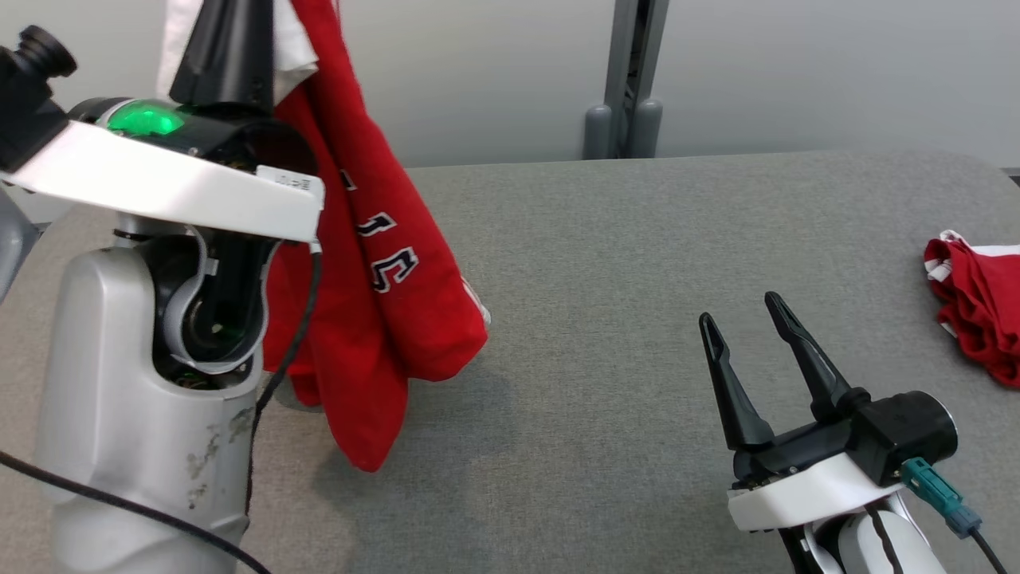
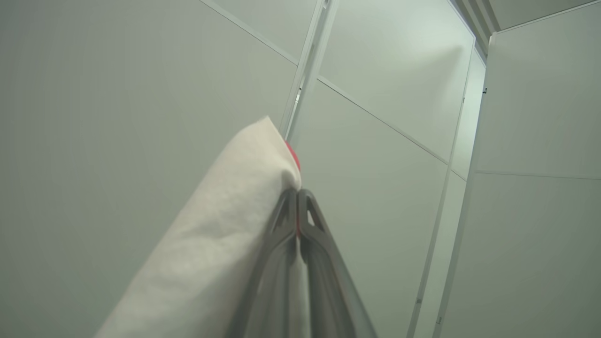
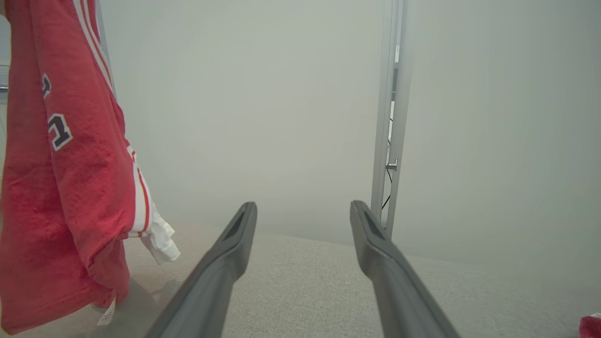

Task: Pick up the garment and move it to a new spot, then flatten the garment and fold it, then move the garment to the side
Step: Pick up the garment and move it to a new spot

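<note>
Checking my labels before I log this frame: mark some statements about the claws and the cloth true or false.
1. The left claw is shut on the red garment, which hangs from it. True.
2. The right claw grips a piece of cloth. False: it is open and empty, above the table.
3. A crumpled red cloth lies at the table's right edge. True.
4. The hanging garment is plain red. False: it has dark, white-edged letters and white parts.
</note>
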You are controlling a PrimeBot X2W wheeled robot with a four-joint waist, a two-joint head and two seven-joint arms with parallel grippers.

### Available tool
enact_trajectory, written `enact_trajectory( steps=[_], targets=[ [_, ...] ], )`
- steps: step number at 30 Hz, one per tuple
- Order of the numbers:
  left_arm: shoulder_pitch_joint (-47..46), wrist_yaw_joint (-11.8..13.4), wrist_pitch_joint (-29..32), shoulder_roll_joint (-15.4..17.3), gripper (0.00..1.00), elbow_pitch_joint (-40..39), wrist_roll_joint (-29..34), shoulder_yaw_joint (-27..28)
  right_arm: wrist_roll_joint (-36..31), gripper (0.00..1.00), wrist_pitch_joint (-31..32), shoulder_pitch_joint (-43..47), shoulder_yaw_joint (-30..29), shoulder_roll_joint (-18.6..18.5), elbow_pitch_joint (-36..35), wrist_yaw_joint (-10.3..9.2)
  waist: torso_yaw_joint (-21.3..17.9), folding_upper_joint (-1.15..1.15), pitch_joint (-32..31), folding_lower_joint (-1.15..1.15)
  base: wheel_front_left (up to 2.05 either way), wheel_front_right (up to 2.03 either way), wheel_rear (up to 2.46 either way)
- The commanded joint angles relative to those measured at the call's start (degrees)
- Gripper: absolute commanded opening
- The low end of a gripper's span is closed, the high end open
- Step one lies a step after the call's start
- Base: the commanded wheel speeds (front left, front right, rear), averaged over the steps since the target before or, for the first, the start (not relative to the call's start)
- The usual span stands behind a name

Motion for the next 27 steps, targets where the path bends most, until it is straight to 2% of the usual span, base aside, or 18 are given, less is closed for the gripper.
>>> enact_trajectory(
  steps=[1,5,11,15,17,20,27],
  targets=[
    [-1.2,0.8,0.4,-0.4,0.0,-1.0,-1.1,-1.1,0.6,1.0,-0.4,0.0,-0.3,-0.2,-0.4,-0.04,-1.7,0.0,0.1,0.0,0.0,0.0,0.0],
    [-3.2,3.8,0.3,-1.4,0.0,-3.4,-4.3,-6.2,1.4,1.0,-0.4,-0.4,-0.6,-0.2,-1.0,-0.04,-4.2,0.0,0.8,0.0,0.0,0.0,0.0],
    [-8.2,12.5,-7.1,-1.5,0.0,-4.2,-14.4,-13.6,2.2,1.0,-0.4,-1.1,-0.4,-0.2,-1.1,-0.04,-7.6,0.0,2.1,0.0,0.0,0.0,0.0],
    [-9.3,16.6,-11.6,-1.5,0.0,0.8,-16.8,-15.3,2.7,1.0,-0.4,-1.1,-0.3,-0.2,-1.4,-0.04,-9.1,0.0,2.5,0.0,0.0,0.0,0.0],
    [-8.4,17.2,-12.3,-0.9,0.0,5.1,-15.9,-15.4,2.8,1.0,-0.4,-1.2,-0.3,-0.2,-1.6,-0.04,-9.5,0.0,2.8,0.0,0.0,0.0,0.0],
    [-5.5,17.7,-12.7,1.8,0.0,13.7,-14.9,-14.8,2.8,1.0,-0.4,-1.2,-0.2,-0.2,-1.9,-0.04,-9.9,0.0,3.2,0.0,0.0,0.0,0.0],
    [0.7,16.2,-14.0,6.7,0.0,32.4,-14.4,-13.8,1.9,1.0,-0.4,-1.2,-0.3,-0.2,-2.0,-0.04,-10.0,0.0,4.0,0.0,0.0,0.0,0.0]
  ],
)
